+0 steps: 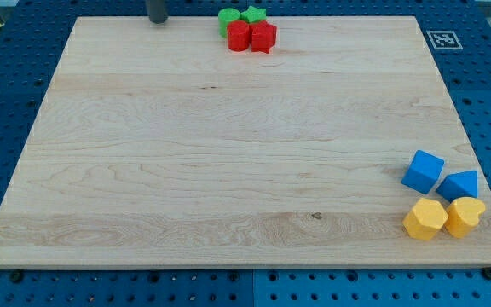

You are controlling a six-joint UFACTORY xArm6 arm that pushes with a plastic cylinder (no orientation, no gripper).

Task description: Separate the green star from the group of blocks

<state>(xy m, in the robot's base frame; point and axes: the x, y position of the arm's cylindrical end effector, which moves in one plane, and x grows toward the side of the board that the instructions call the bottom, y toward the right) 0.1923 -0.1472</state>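
My tip (158, 20), a bare rod that clenches nothing, stands well to the view's left of your green star (253, 14); the star's pointing is unclear; the rod is cut off above.

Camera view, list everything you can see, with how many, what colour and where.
Green star: one, green, top edge, view's right of the green round block.
Green round block: one, green, top edge.
Red blocks: two, red, just below the green pair; right one looks star-shaped.
Blue blocks: two, blue, bottom right corner; second.
Yellow blocks: two, yellow, below the blue ones; second.
Wooden board: one, light wood.
Marker tag: one, black-and-white, top right.
My tip: one, dark, top edge, left of the green-red group, apart from it.
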